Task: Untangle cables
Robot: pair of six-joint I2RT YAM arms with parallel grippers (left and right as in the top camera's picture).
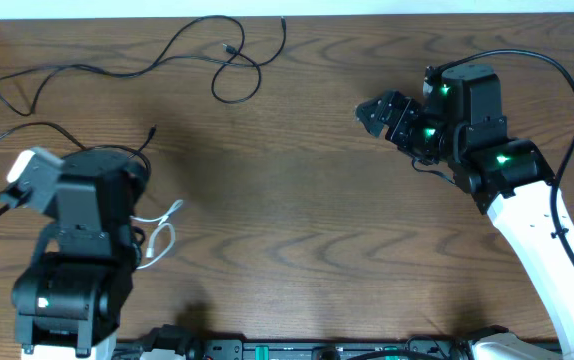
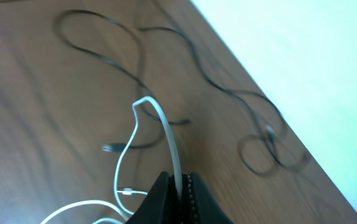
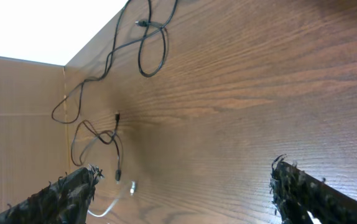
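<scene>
At the left side of the surface [image 1: 297, 230], the left gripper [image 2: 180, 182] has its jaws clenched on the white cable [image 2: 166, 124], which arcs up from them. The right gripper [image 1: 375, 110] hangs released and empty at the right. One long black cable [image 1: 167, 50] lies alone along the far edge, looped over itself. The second black cable [image 1: 27, 126] runs close to the white one, apparently crossing it. I judge the task roughly halfway: that pair is not yet separated.
</scene>
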